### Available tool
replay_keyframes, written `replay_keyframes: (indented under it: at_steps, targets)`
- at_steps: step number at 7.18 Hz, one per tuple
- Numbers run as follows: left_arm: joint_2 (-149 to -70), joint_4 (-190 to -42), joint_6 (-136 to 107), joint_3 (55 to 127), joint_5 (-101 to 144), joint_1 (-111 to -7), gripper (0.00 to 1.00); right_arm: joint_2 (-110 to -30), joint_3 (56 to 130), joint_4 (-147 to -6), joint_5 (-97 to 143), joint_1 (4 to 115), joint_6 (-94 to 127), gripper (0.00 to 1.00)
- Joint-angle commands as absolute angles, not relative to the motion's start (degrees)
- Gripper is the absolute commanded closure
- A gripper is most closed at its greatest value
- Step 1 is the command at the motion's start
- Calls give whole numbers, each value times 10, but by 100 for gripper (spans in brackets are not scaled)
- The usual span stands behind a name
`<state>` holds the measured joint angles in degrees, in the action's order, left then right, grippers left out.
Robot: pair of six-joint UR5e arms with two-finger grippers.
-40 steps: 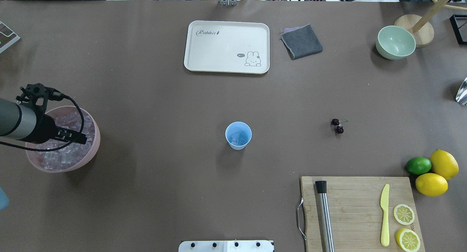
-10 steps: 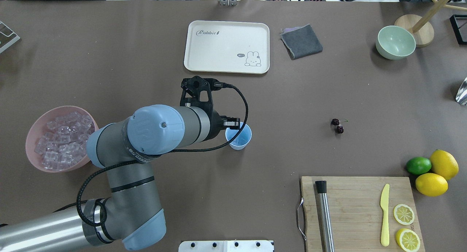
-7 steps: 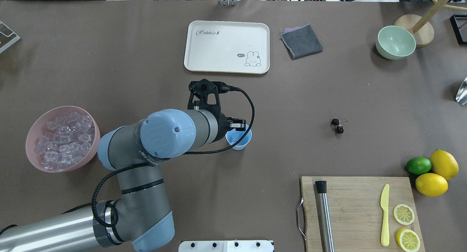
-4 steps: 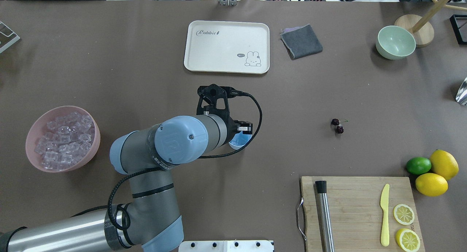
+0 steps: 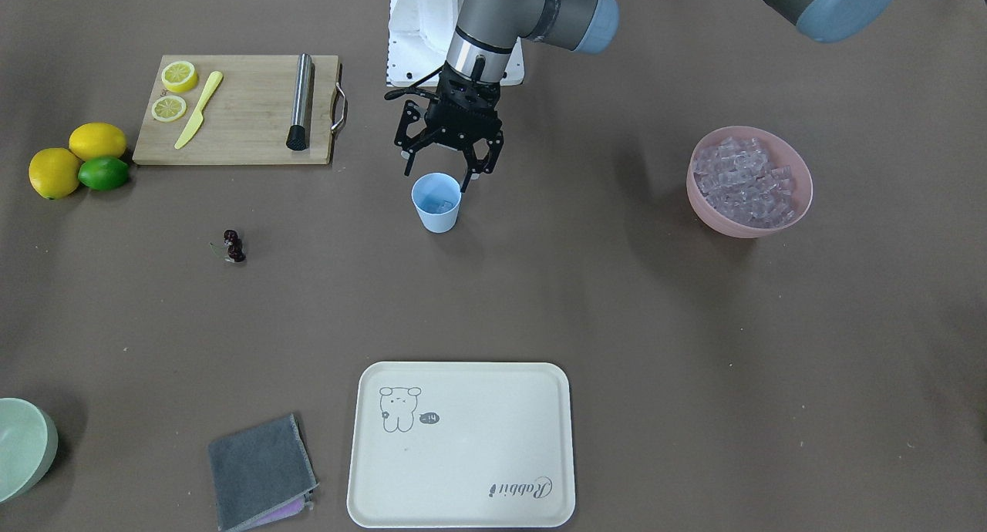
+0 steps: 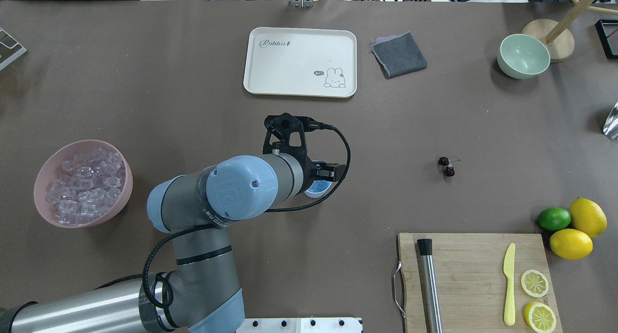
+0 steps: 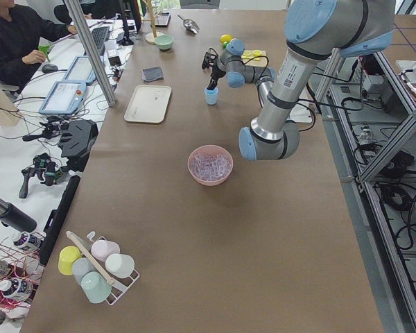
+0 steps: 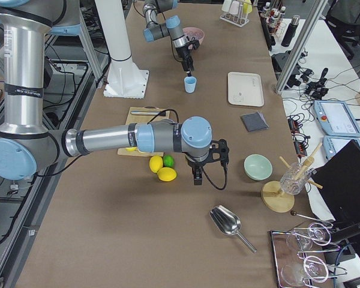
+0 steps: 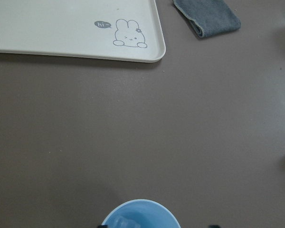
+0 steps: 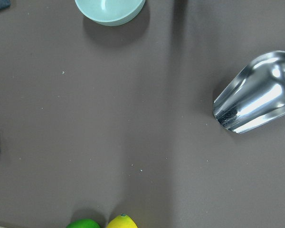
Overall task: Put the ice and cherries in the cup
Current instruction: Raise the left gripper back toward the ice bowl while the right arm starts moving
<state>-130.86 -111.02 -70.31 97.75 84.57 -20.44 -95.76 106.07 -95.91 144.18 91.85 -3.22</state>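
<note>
Two lemons (image 6: 587,217), lime (image 6: 554,218) beside board (image 6: 473,275) | left tool (image 5: 436,179) spread over cup (image 5: 437,212)

The table (image 6: 193,106) holds 2 bowls (image 6: 524,55), 2 lemons (image 6: 587,217), 2 lemon slices (image 6: 534,283), 2 cherries (image 6: 449,171), 1 lime (image 6: 554,218) and 1 blue cup (image 5: 436,204).

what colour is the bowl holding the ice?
The bowl is pink, piled with ice cubes; clearest in the exterior front-facing view.

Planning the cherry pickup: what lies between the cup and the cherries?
Nothing: the front-facing view shows only bare table between the cup and the cherries.
</note>
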Motion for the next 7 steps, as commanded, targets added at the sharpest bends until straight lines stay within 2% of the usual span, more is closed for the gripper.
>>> replay_keyframes:
  at_steps: [1, 2, 4, 7]
  targets:
    - [-1278, -1109, -698, 1016, 850, -208, 2, -944, 1066, -960, 1439, 915, -29, 0]
    - [-1252, -1107, -676, 1052, 853, -219, 2, -929, 1067, -960, 1441, 908, -27, 0]
    - [-1228, -1105, -637, 1073, 919, -271, 2, -902, 1080, -960, 1449, 878, 15, 0]
    - [-1112, -1107, -571, 1156, 1020, -360, 2, -842, 1100, -956, 1416, 782, 145, 0]
